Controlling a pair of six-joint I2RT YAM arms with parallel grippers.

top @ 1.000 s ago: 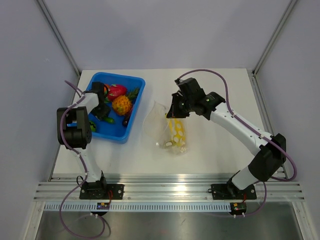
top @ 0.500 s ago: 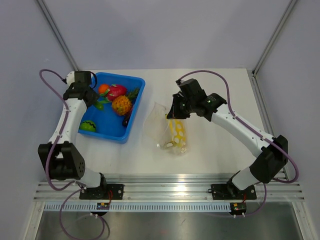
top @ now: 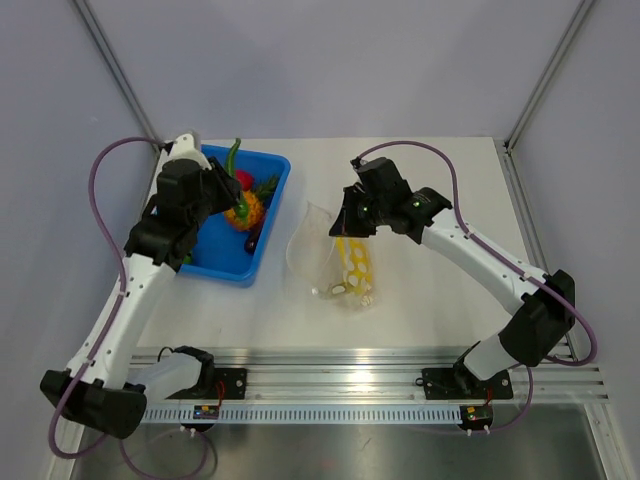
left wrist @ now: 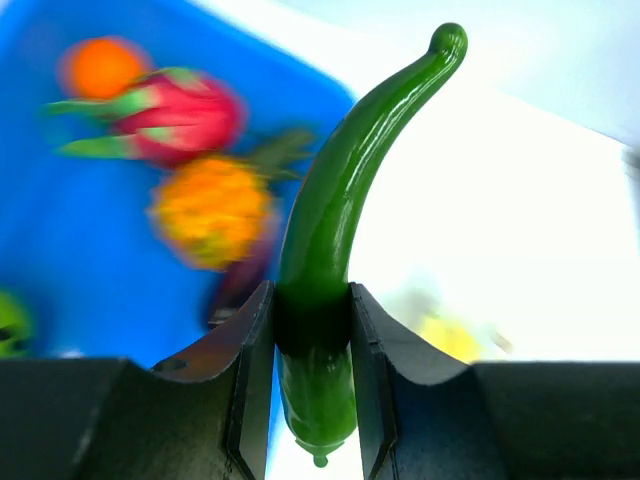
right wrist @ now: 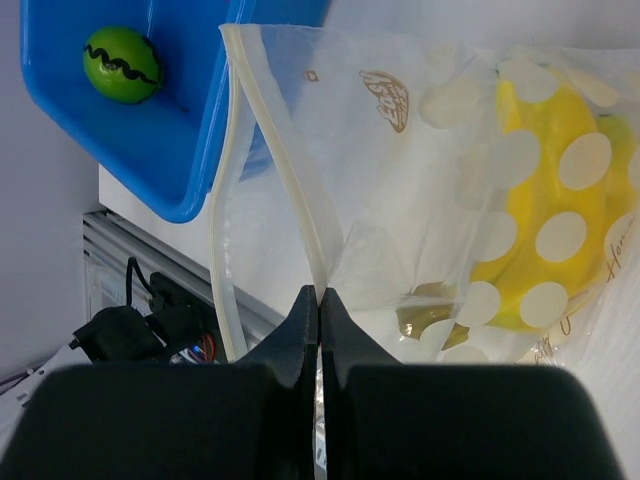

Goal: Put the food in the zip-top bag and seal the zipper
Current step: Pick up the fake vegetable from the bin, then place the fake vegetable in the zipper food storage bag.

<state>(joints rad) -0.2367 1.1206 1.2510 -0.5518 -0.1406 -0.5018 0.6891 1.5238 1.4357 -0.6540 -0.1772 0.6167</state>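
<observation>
Left gripper (left wrist: 312, 335) grasps 1 green chilli (left wrist: 338, 195); right gripper (right wrist: 319, 298) pinches the zip-top bag (right wrist: 400, 170) open. Next: carry the chilli rightward, inside.

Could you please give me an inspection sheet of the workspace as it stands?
Surface: white table, bearing bag and bin.
Job's things: bag mouth open, yellow fruit inside; green pepper held above bin; more food in bin.
Clutter: nothing seen beyond the bin.
Grippers: left gripper, jaws shut on pepper; right gripper, jaws shut on bag's edge.
Cables: purple cables, looping on both sides.
Surroundings: grey walls, metal rail in front.
</observation>
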